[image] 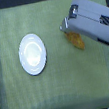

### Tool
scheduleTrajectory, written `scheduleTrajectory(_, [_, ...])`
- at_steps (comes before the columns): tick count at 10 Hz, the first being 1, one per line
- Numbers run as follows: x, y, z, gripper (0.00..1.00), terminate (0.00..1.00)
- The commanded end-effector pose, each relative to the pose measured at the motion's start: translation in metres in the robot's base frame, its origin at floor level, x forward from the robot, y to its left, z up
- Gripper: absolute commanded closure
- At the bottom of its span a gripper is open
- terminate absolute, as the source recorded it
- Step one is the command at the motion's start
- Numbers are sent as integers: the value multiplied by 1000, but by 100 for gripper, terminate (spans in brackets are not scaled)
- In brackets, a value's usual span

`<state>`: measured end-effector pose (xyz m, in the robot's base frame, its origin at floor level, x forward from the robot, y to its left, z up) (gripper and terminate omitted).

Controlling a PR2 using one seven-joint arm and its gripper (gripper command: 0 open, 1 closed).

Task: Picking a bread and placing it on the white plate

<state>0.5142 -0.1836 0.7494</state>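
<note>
Green woven cloth (60, 85) covers the bench from edge to edge, faintly checked, lying flat with no clutter on it; dark surround shows past the cloth at the exterior view's left and top, and a few blurred odds sit along the bottom edge, too small to name. Room beyond is not visible. Plate (32, 54) sits left of centre in the exterior view, bare, glossy, nothing on it. Bread (77, 40) lies well apart from it toward the exterior view's right, on the cloth, its upper end hidden under the arm. Gripper (66, 27) reaches in from the upper right corner, grey-white housing over the bread's near end. Jaws: cannot tell whether they stand wide or have closed on the roll; the housing hides the tips. Bread looks to be resting on the cloth, not lifted. Judgement: task is at the pick stage, early. Left to do: secure the grasp, lift, carry across the cloth to the plate, set down, release. Path between looks unobstructed.
</note>
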Motion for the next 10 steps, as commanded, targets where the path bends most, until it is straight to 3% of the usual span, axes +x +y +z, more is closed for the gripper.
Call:
scheduleTrajectory(1, [-11,-1,-36,0,0])
scheduleTrajectory(3, [-20,-12,-37,0,0])
scheduleTrajectory(4, [-21,-13,-37,100,0])
scheduleTrajectory(10, [-18,-7,-29,100,0])
